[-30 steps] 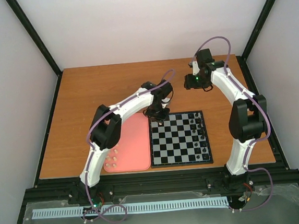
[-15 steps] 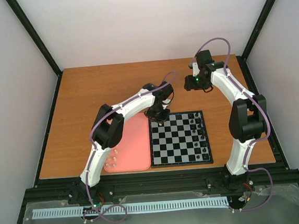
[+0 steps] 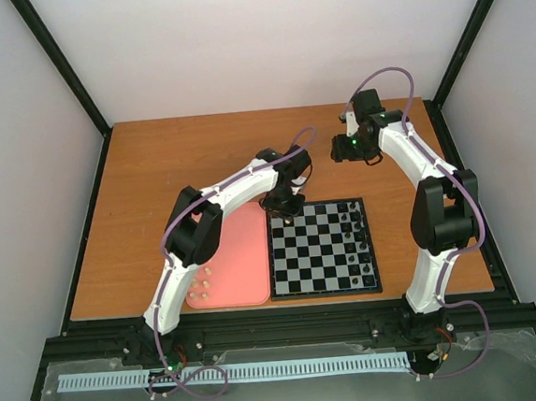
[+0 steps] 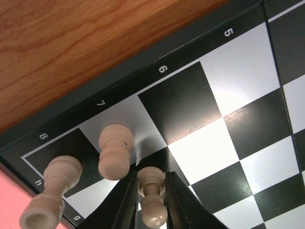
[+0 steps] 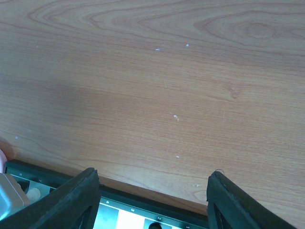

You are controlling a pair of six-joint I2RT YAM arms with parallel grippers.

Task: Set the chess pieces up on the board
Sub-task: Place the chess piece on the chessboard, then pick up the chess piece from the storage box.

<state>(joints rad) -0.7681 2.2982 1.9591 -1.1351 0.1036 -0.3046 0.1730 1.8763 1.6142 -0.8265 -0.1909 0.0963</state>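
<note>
You get soft, even light from overhead; the tabletop (image 3: pixel 153 173) carries no hard shadows. In your left wrist view, the board (image 4: pixel 181 102) looks crisp but the close chess pieces (image 4: pixel 114 155) blur. Your right wrist view dims leftward.

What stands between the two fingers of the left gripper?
A cream-white pawn, standing on the board, as the left wrist view shows; whether the left gripper touches it is unclear.

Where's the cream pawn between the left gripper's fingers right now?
Left wrist view, bottom centre: the pawn sits near the board's far-left corner, just right of another cream piece.
</note>
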